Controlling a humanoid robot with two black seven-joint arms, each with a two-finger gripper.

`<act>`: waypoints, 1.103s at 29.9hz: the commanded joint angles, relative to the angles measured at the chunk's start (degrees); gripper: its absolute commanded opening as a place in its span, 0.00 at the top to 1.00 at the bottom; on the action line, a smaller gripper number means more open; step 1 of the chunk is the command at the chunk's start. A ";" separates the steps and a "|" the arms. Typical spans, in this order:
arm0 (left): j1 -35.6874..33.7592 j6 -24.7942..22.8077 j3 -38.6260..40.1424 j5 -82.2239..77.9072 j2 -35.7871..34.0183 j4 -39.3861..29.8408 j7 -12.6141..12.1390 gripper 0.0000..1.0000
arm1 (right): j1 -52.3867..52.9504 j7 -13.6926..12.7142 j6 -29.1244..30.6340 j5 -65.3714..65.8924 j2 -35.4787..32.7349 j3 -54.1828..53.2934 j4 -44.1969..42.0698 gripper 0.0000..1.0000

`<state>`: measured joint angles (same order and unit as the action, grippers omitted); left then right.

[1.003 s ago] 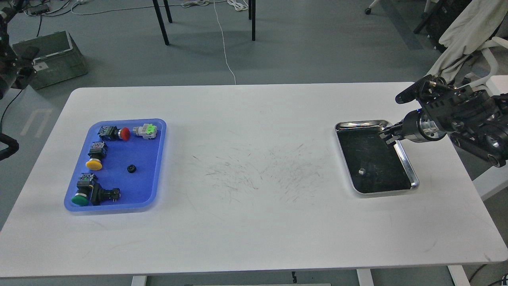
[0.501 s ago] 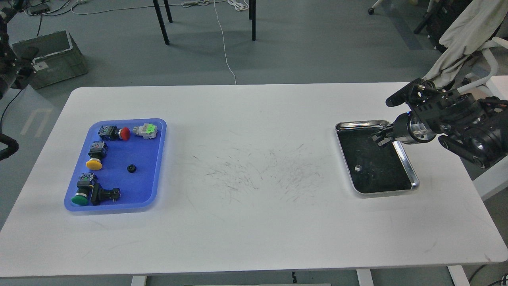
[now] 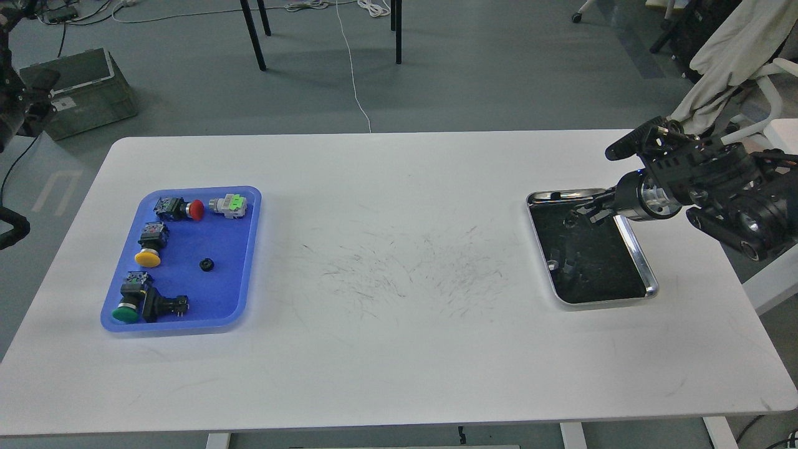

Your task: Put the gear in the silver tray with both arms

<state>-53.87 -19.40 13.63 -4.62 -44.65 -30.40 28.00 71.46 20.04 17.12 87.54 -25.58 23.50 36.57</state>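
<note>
The silver tray [image 3: 636, 252] lies at the right of the white table, its dark bottom showing blurred reflections. My right gripper [image 3: 585, 212] hovers over the tray's back right part with its two fingers apart, and I see nothing between them. A small black gear [image 3: 206, 265] lies in the blue plastic tray [image 3: 249, 249] at the left. Of my left arm [image 3: 22, 109] only dark parts show at the left edge, off the table, and its fingers cannot be told apart.
The blue tray also holds several push-button switches: red [image 3: 196, 209], yellow [image 3: 148, 257], green [image 3: 126, 313]. The table's middle [image 3: 405, 268] is scratched. A grey crate [image 3: 87, 87] and chair legs [image 3: 252, 34] stand on the floor behind.
My right gripper has moved left, from the silver tray's right rim to over its back part. The reflections in the tray shifted with it. The left arm barely moved.
</note>
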 commanded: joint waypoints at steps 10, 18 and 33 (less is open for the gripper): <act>0.17 -0.20 -0.18 -0.12 -0.87 -0.10 0.00 0.03 | -0.18 -0.18 0.19 -6.04 -1.05 -8.12 0.08 0.31; 0.26 -0.28 -0.79 -0.30 -1.84 -1.15 0.00 0.03 | 0.35 -0.18 -0.07 -15.45 -5.62 -11.71 0.26 0.27; 0.35 0.33 -1.06 -1.18 -7.90 -11.25 0.00 0.02 | -1.58 -0.18 -1.12 -44.28 -15.90 -25.78 0.17 0.22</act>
<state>-53.53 -19.30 12.67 -5.57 -50.53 -38.38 28.00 70.68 19.86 16.87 48.43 -39.57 -1.08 36.58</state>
